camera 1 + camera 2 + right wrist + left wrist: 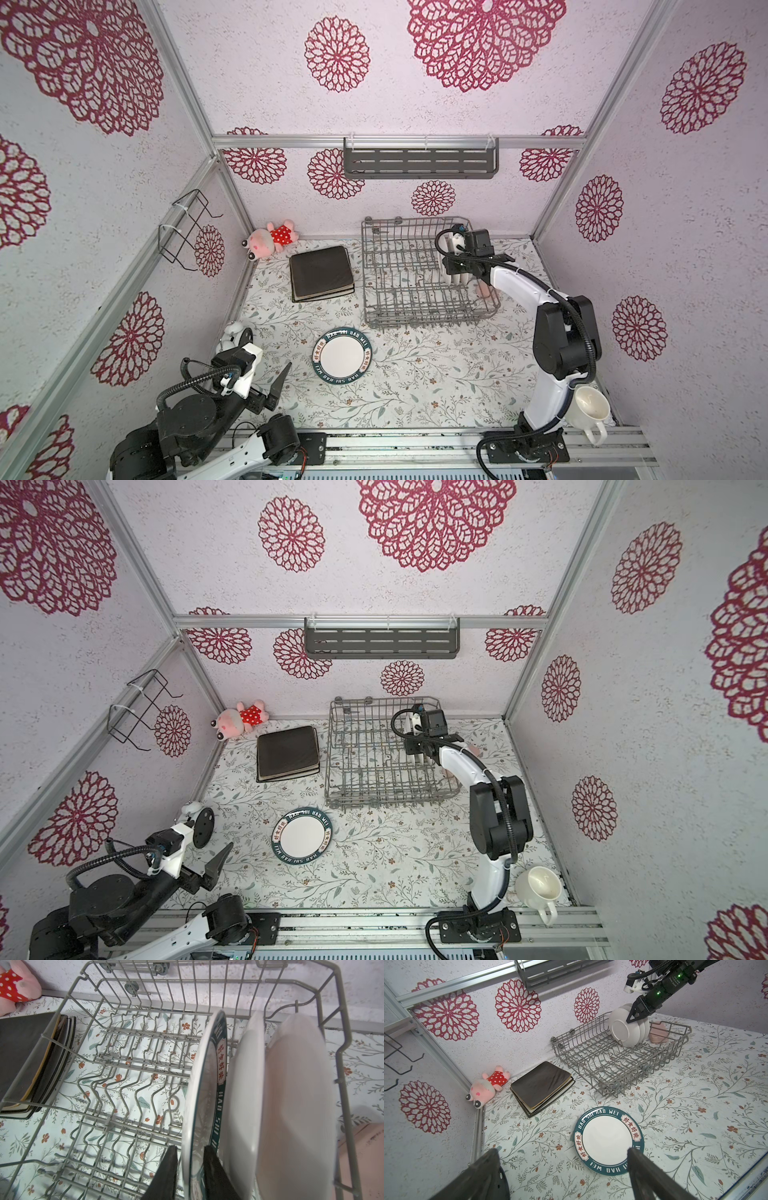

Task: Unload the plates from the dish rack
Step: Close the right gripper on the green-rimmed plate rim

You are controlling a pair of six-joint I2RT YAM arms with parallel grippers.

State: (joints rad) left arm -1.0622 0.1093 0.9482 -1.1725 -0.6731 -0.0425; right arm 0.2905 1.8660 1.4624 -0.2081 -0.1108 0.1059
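Both top views sat high above the 6 o'clock edge, faced down toward 12, far off, sharing the whole floral-print tabletop (436,374). Left wrist camera: low at 7 o'clock, faced 1 o'clock toward the grey metal wire dish rack (644,1068). Right wrist camera: close inside that rack, beside its upright round white plates (243,1095).

- Floral-print tabletop (436,382) — the bearing surface.
- Grey wire dish rack (432,321), back right.
- Dark stack of square plates (322,272), just left of the rack.
- Green-rimmed round plate (341,355), face up, front centre.
- Pink plush toy (270,240), back left corner.
- White mug (590,409), front right corner.
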